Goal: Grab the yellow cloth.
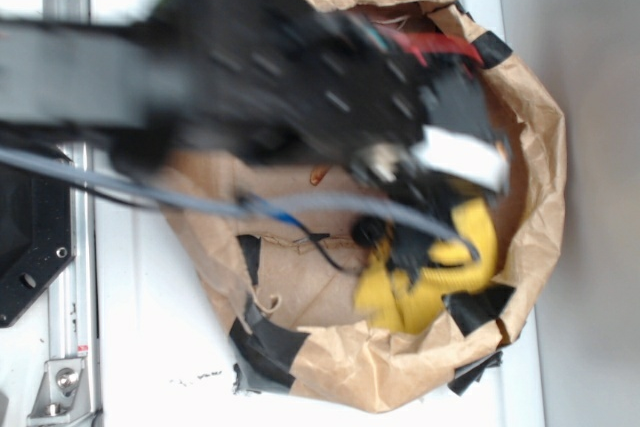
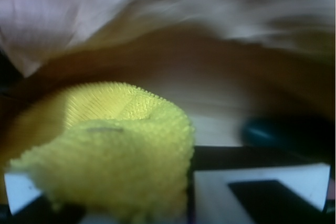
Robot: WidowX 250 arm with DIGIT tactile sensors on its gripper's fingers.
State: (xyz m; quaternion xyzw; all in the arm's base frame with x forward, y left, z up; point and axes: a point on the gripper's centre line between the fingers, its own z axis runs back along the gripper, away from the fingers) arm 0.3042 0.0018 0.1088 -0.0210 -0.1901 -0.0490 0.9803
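White counter runs under everything, with a metal rail along its left edge and a crumpled brown paper bag (image 1: pixel 520 147), patched with black tape, lying open toward the right edge, seemingly as a nest that keeps loose things together; nearest in the wrist view, the yellow cloth (image 2: pixel 115 150) bulges up as a folded hump of woven fabric between the white finger pads (image 2: pixel 252 190), filling the gap on the left side and spilling over the pad there; the gripper (image 1: pixel 435 237) appears pinched on a bunch of that fabric, though motion blur leaves the exact contact unclear; from the exterior view the cloth (image 1: pixel 440 282) sits inside the bag near its lower right wall, partly hidden beneath the black arm, which reaches in from the left edge with grey and blue cables trailing behind it; farther off, the bag's brown inner wall curves behind the cloth, streaked with blur, so I judge the grasp made and the arm in motion, probably with the cloth bunched because only a fold was caught.
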